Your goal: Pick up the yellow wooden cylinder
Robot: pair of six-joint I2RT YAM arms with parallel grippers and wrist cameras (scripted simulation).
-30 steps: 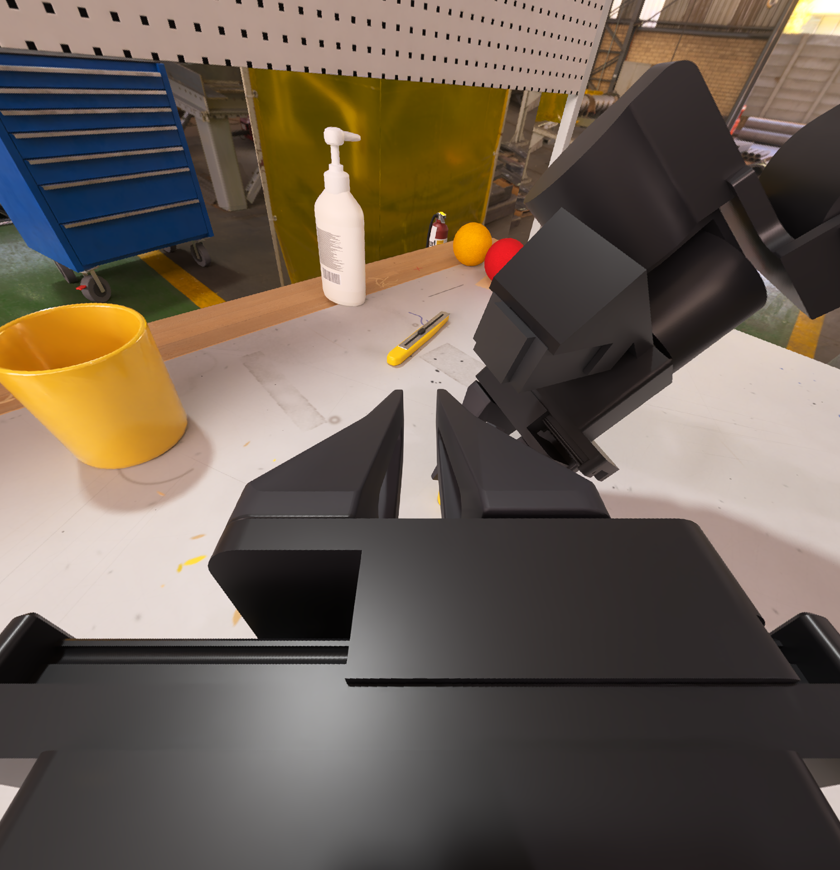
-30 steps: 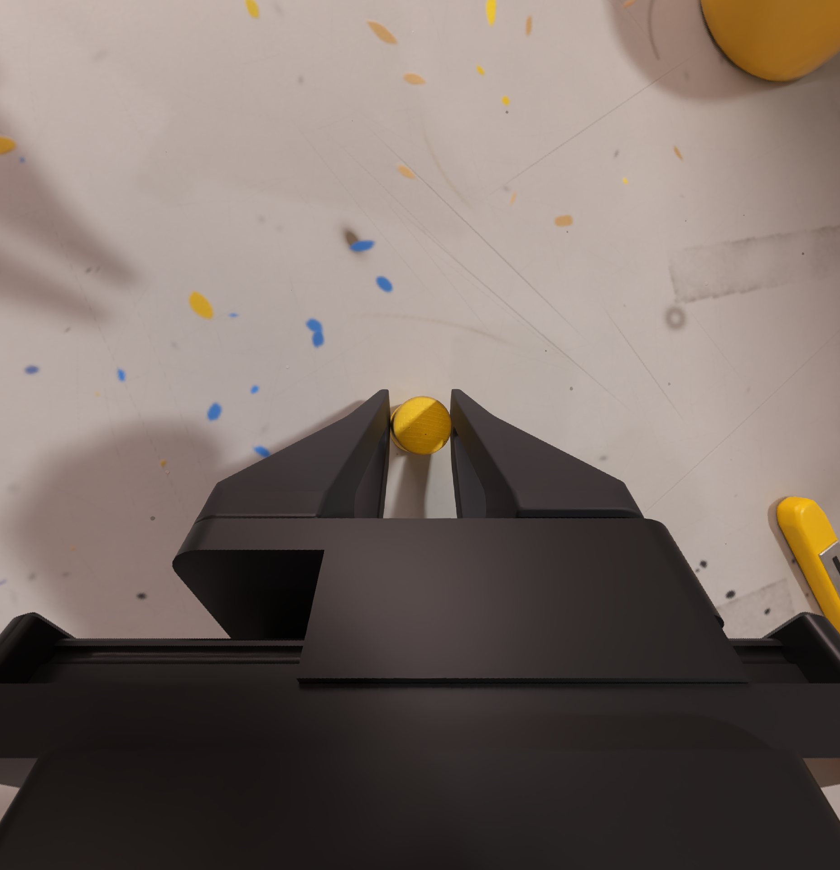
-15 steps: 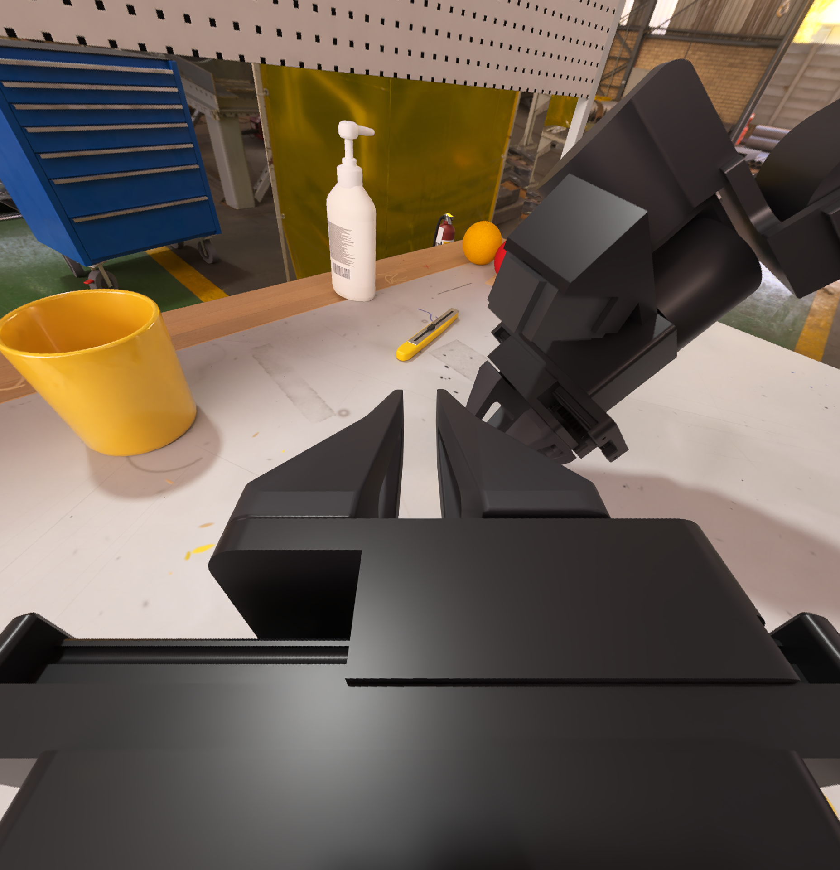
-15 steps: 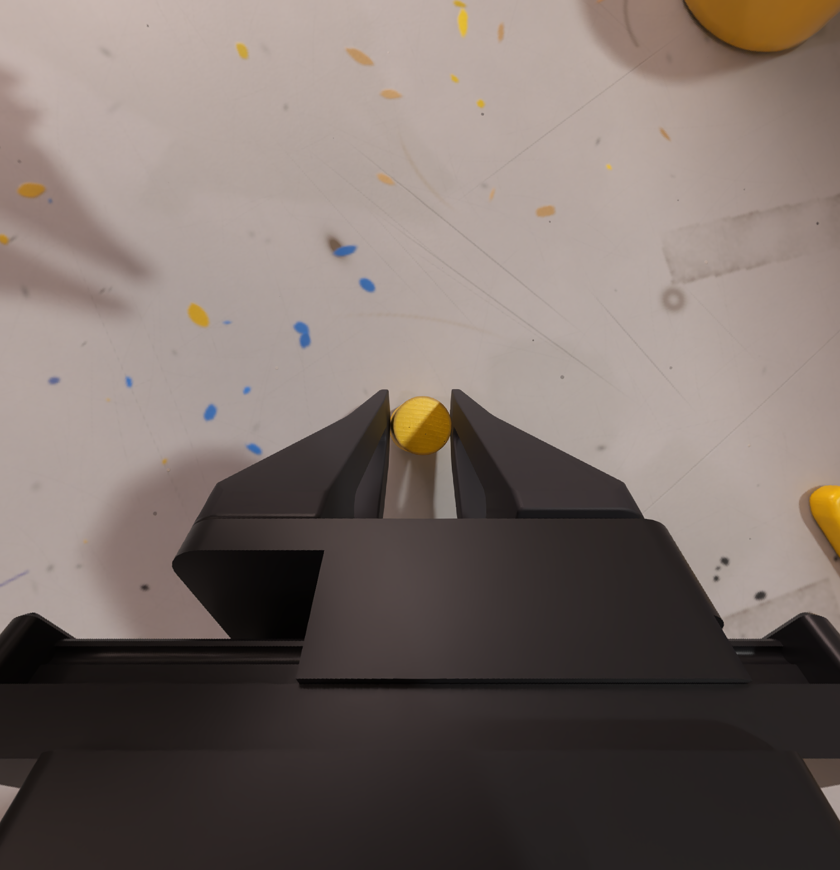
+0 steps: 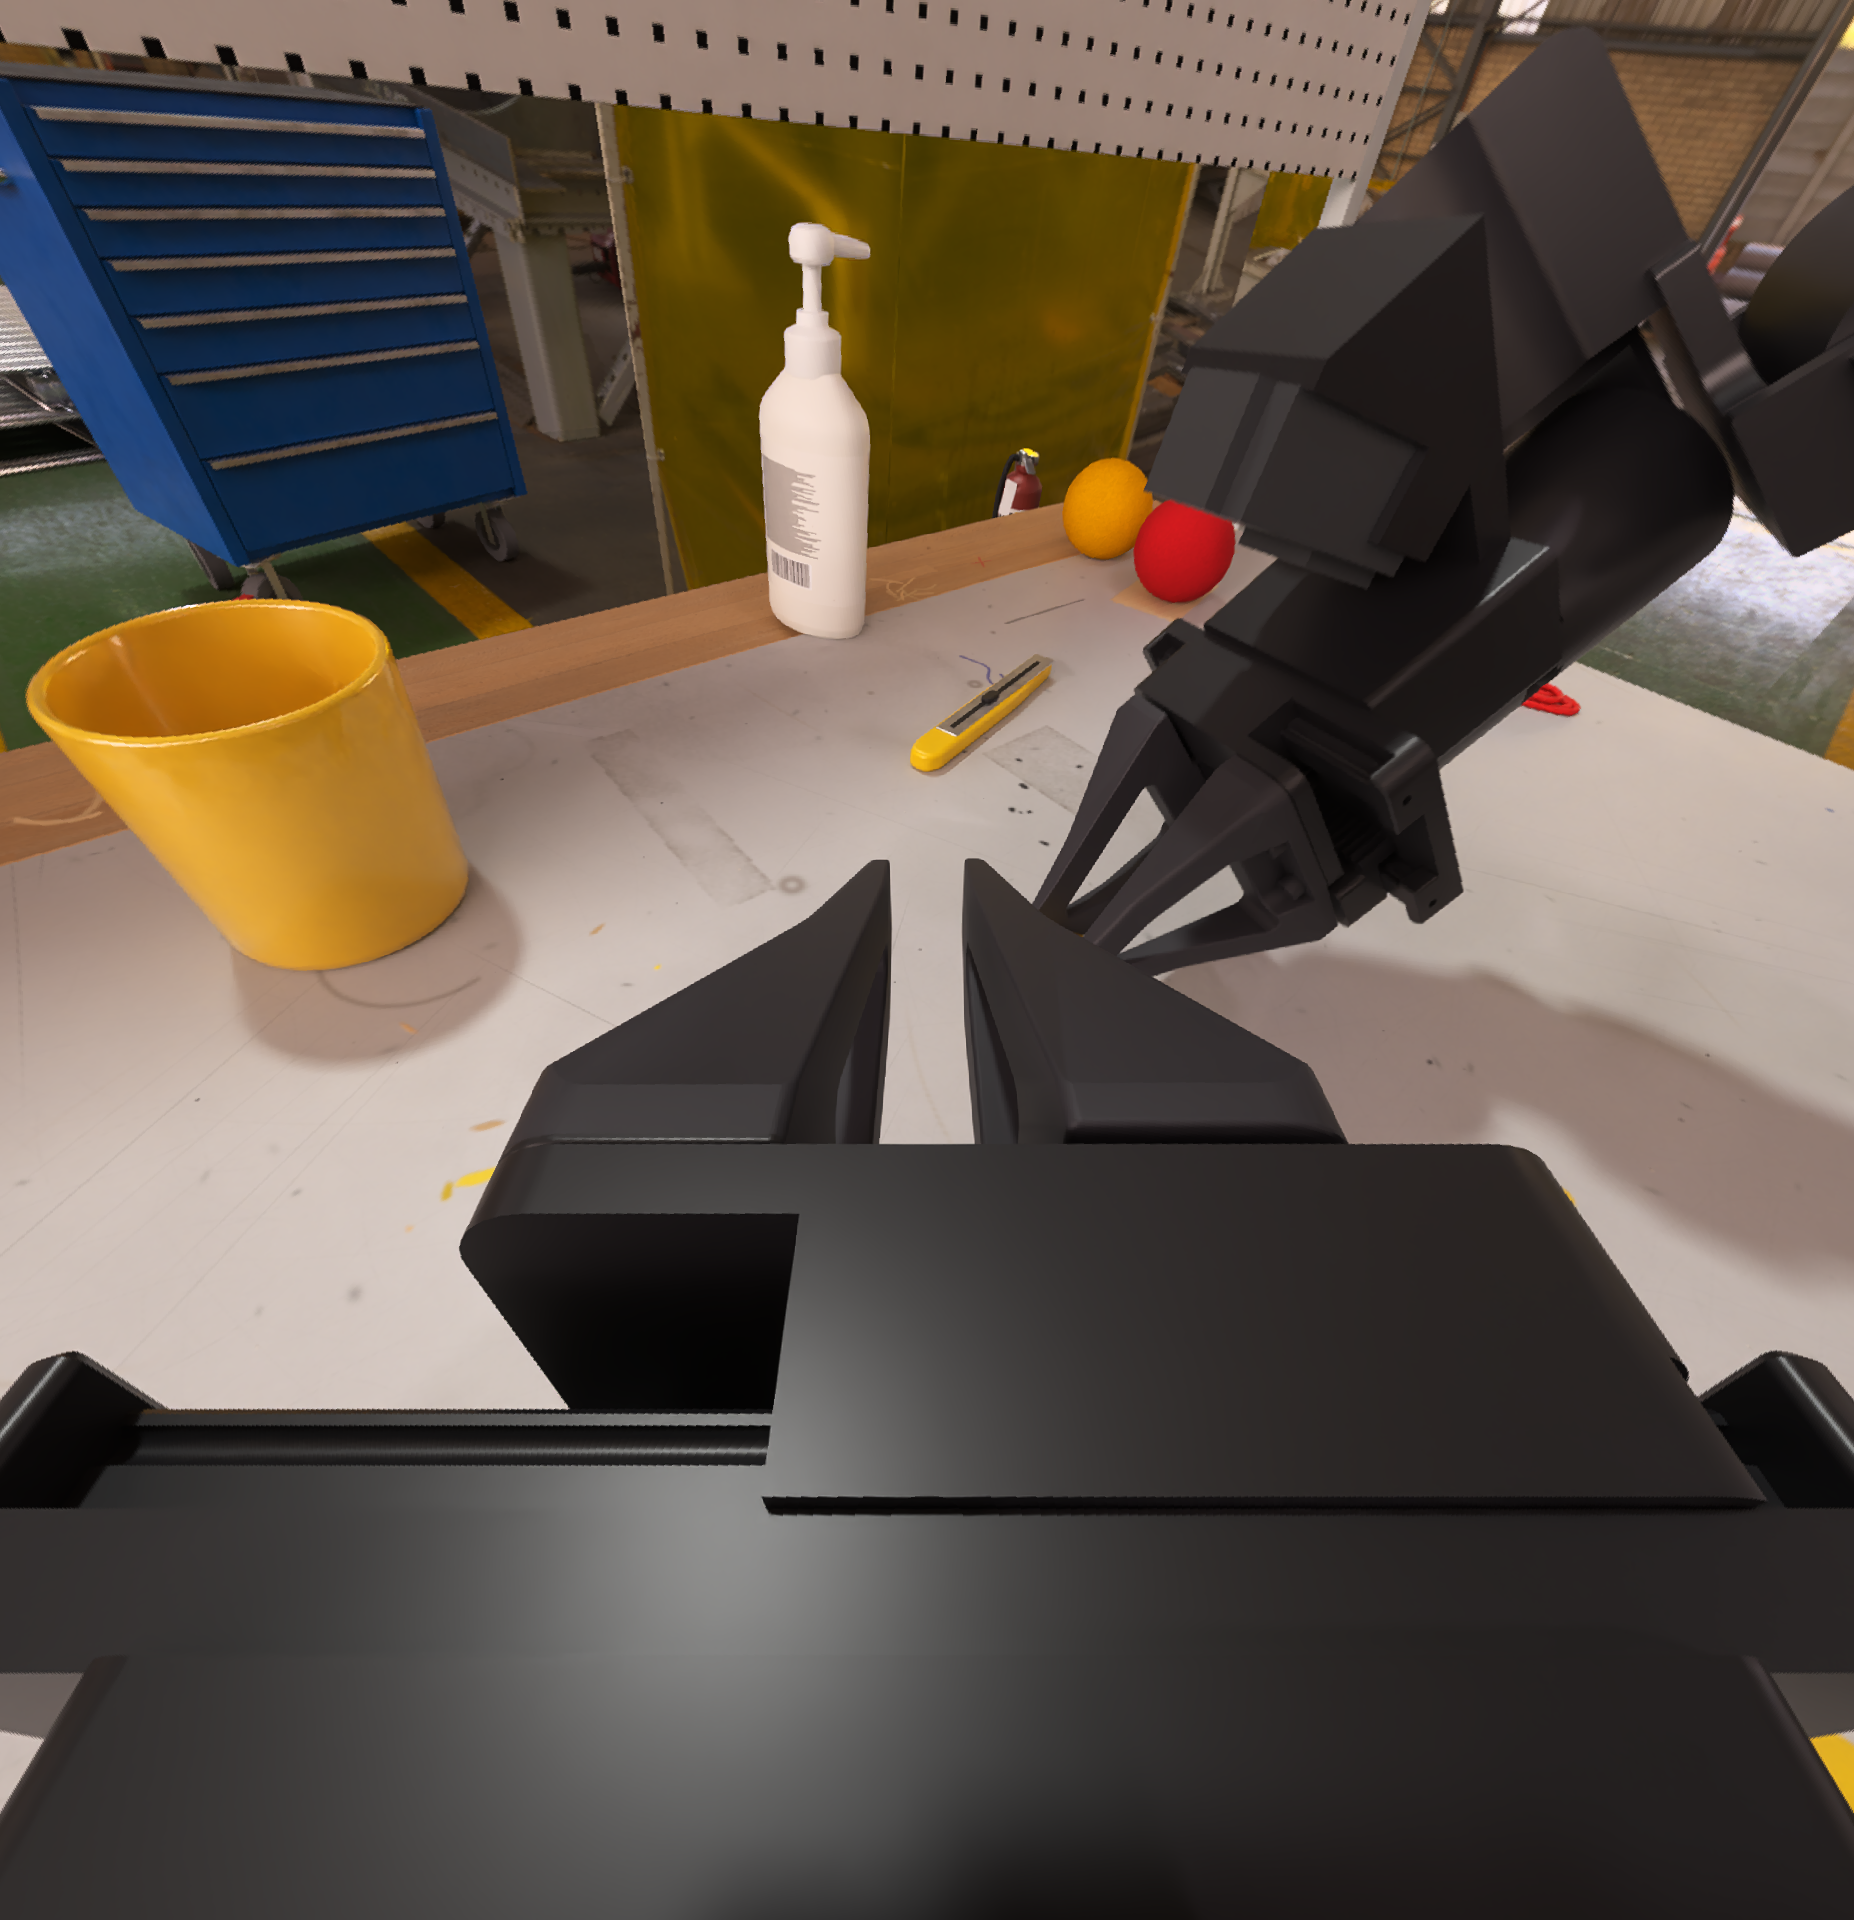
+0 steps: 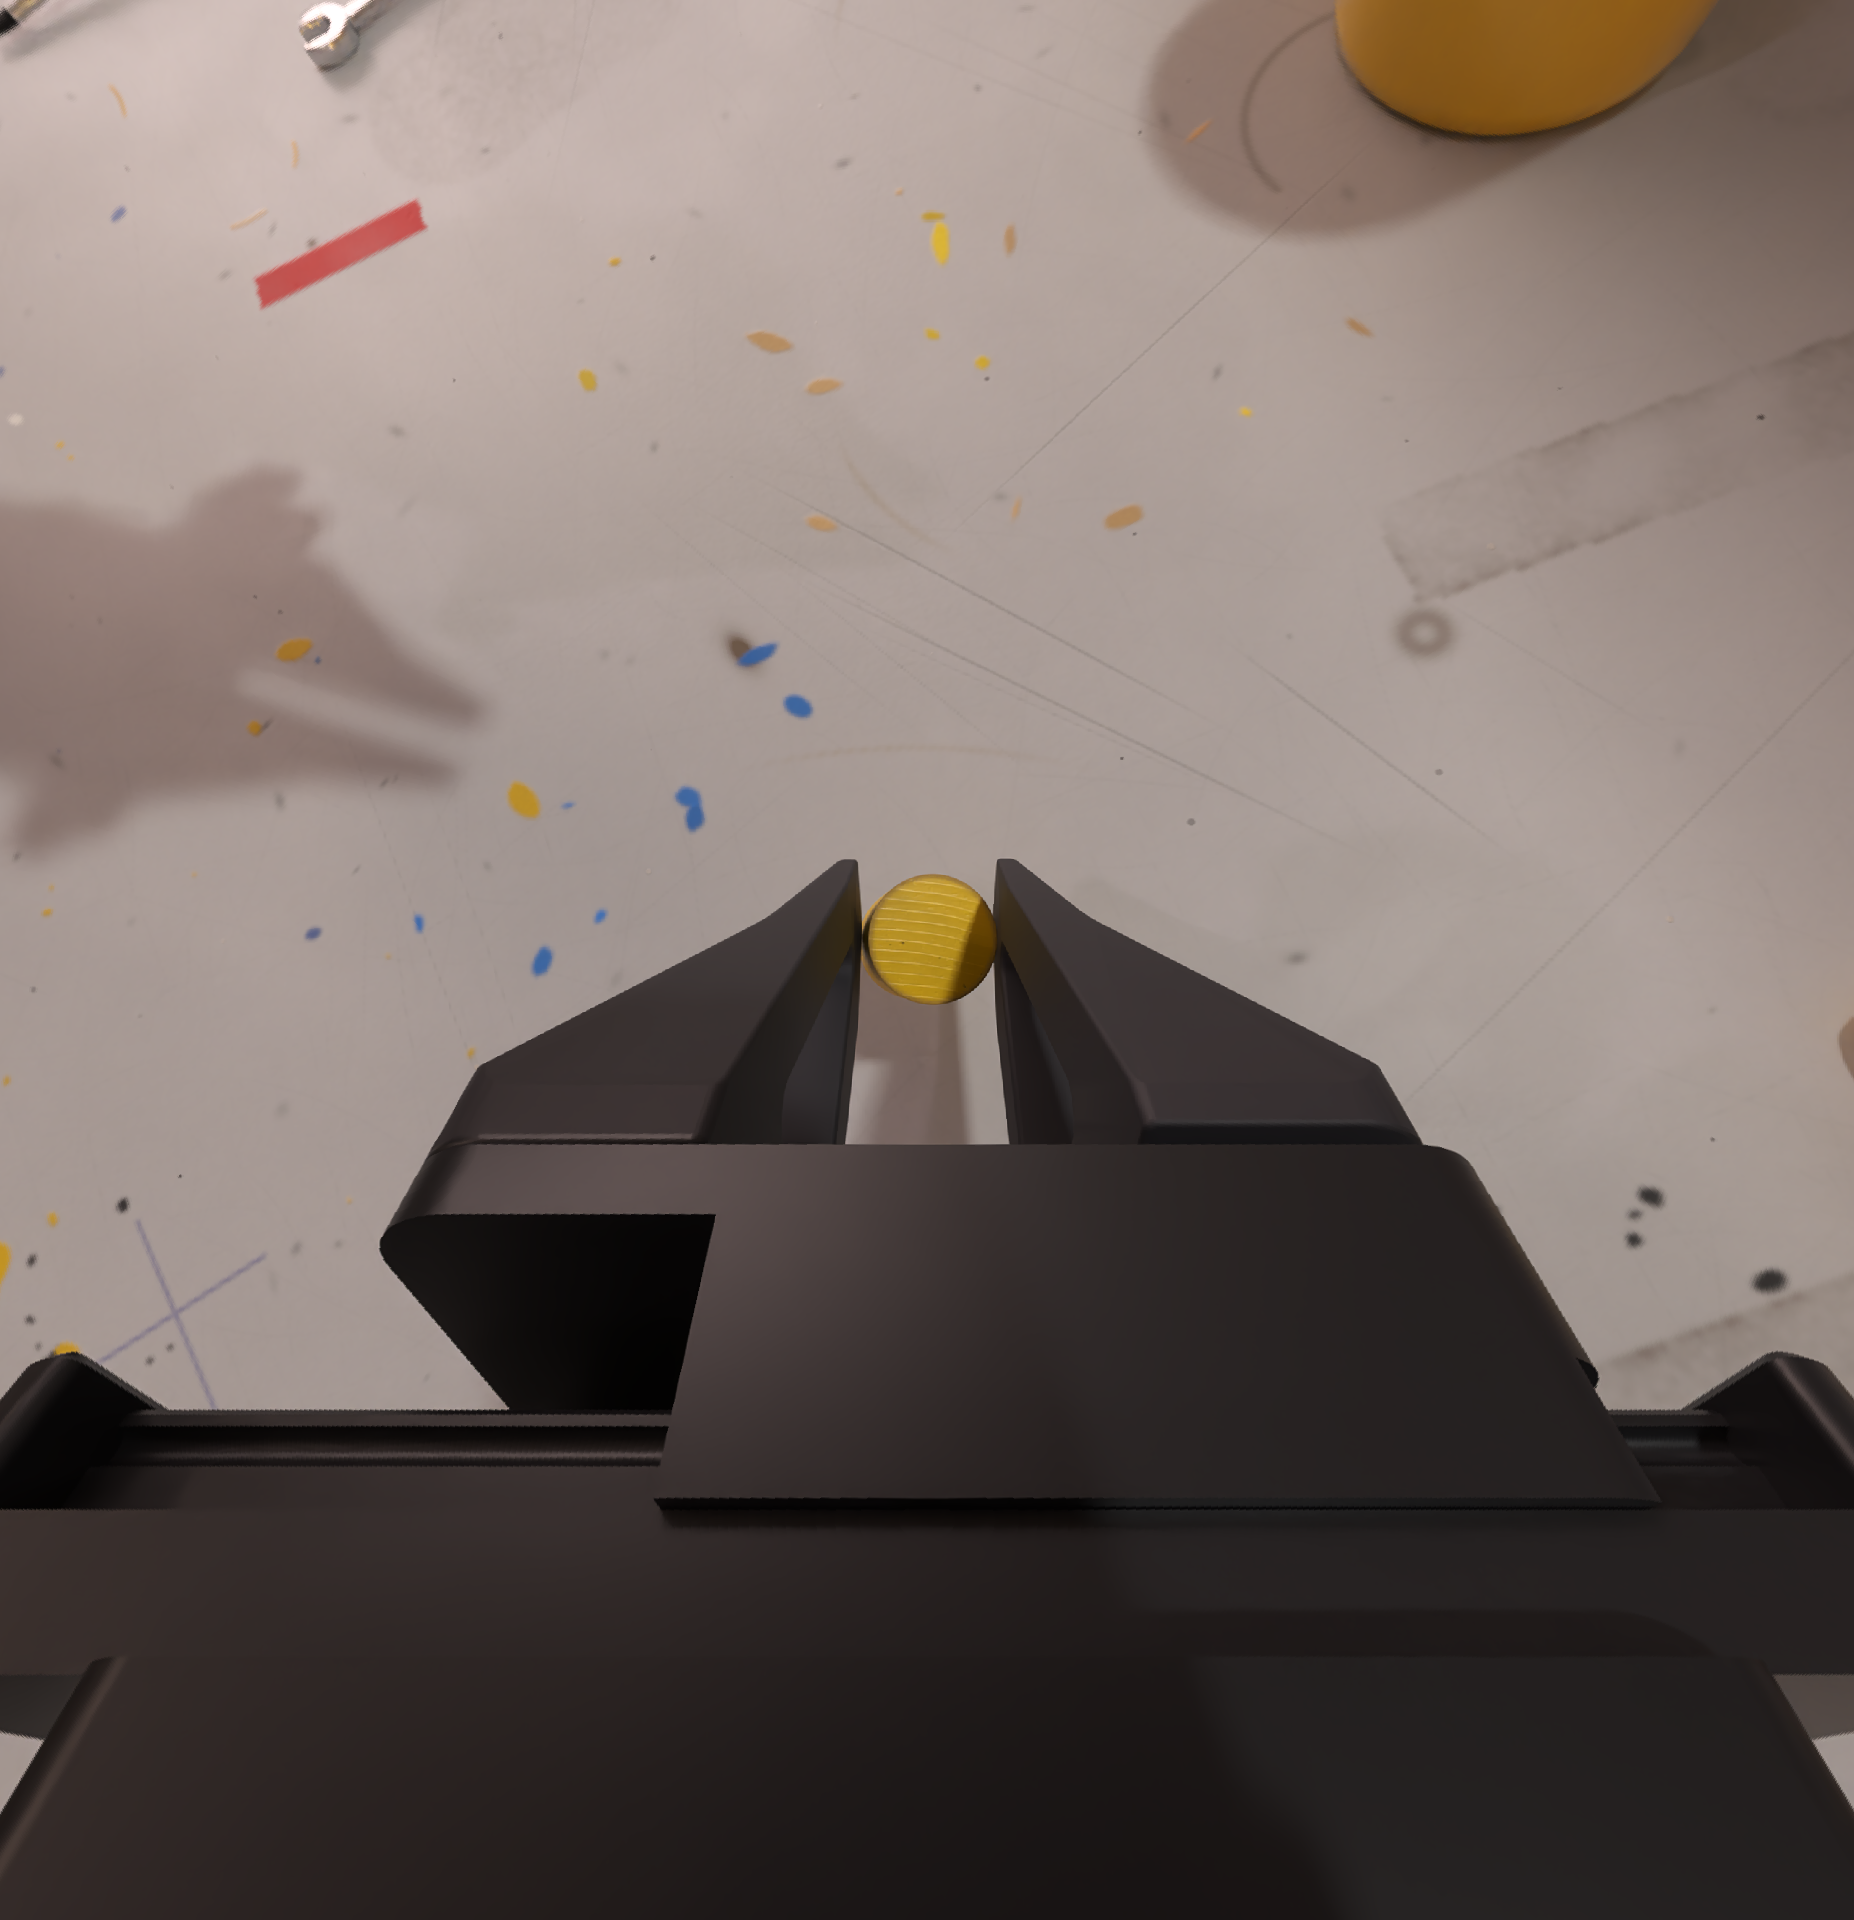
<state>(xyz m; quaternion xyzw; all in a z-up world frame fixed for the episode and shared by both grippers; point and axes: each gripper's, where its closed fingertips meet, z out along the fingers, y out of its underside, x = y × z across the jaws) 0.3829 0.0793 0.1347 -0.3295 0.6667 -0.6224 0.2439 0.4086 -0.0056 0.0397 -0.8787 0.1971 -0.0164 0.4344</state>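
Observation:
The yellow wooden cylinder (image 6: 928,940) shows end-on in the right wrist view, pinched between the tips of my right gripper (image 6: 928,883). The gripper is shut on it and holds it well above the white table (image 6: 1006,520). In the left wrist view the right gripper (image 5: 1084,920) hangs above the table at the right, pointing down and left; the cylinder is hidden there behind my own finger. My left gripper (image 5: 925,883) is shut and empty, with only a narrow slit between its fingers, low over the table.
A yellow cup (image 5: 248,779) stands at the left and also shows in the right wrist view (image 6: 1505,62). A white pump bottle (image 5: 814,468), a yellow utility knife (image 5: 980,715), an orange ball (image 5: 1105,507) and a red ball (image 5: 1181,551) lie farther back. A wrench (image 6: 346,26) and red tape (image 6: 339,252) lie on the table.
My right gripper has risen with the cylinder in it; the table has dropped away and more of it shows. In the left wrist view the right arm has lifted, and my left gripper has turned slightly left and down.

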